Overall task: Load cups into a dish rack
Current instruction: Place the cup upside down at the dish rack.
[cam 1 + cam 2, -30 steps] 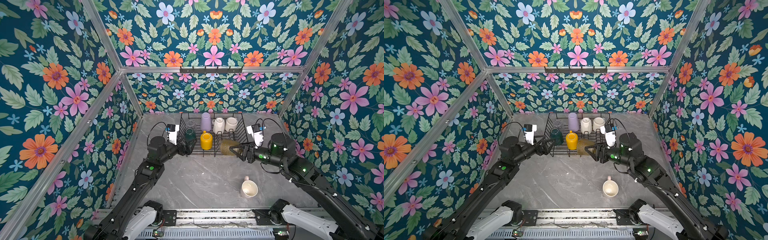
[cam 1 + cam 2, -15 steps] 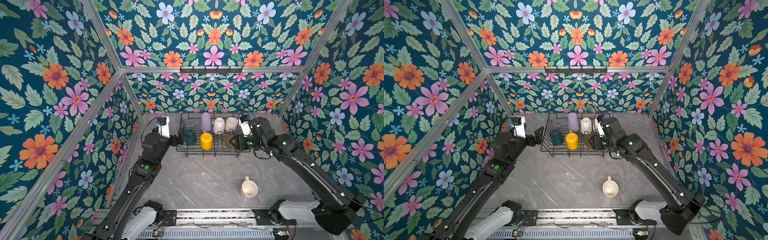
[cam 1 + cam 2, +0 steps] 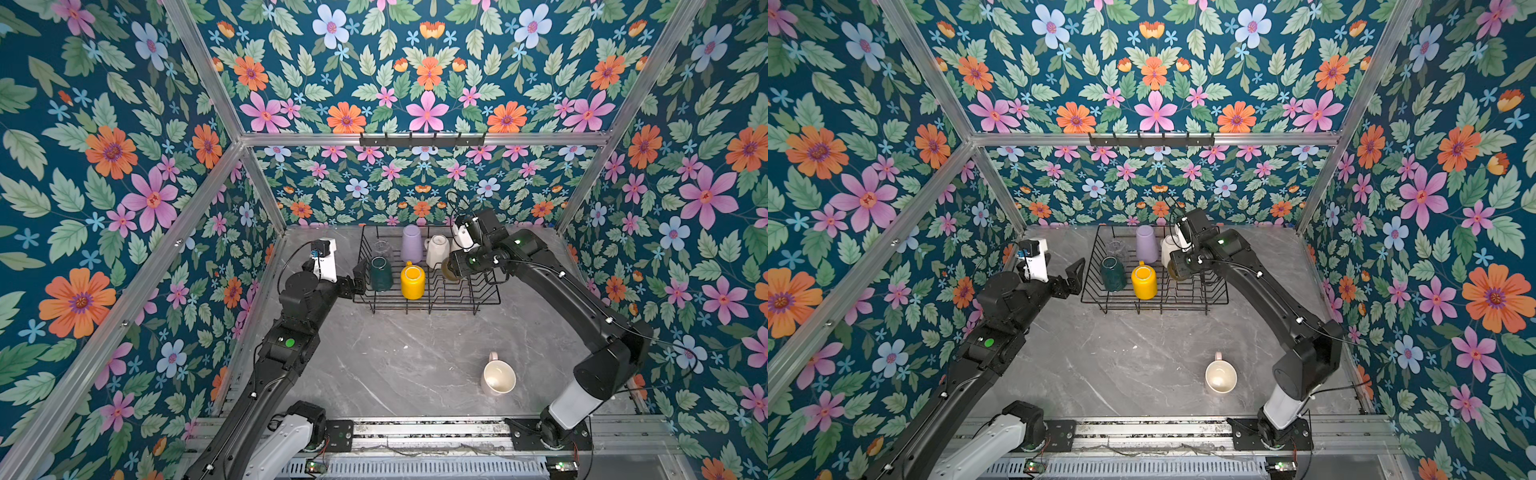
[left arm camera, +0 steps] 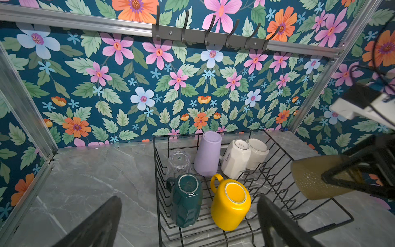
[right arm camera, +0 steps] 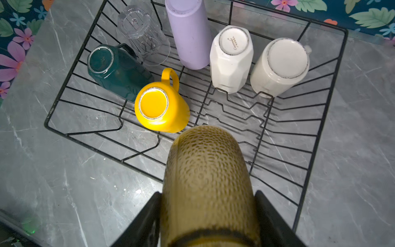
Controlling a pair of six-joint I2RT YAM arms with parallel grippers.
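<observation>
The black wire dish rack stands at the back of the table. Upside down in it are a clear glass, a lilac tumbler, a dark green mug, a yellow mug and two white mugs. My right gripper is shut on the olive-brown glass and holds it lying sideways above the rack's free right part. My left gripper is open and empty, just outside the rack's left wall near the green mug. A pale pink mug stands upright on the table at the front right.
A bar of hooks runs along the back wall above the rack. Floral walls close in the left, back and right. Bare divider prongs fill the rack's right half. The grey marble table lies between the rack and the front rail.
My right arm has carried the olive-brown glass from in front of the rack's right corner to above its right part. My left gripper has drawn back from the green mug to outside the rack.
</observation>
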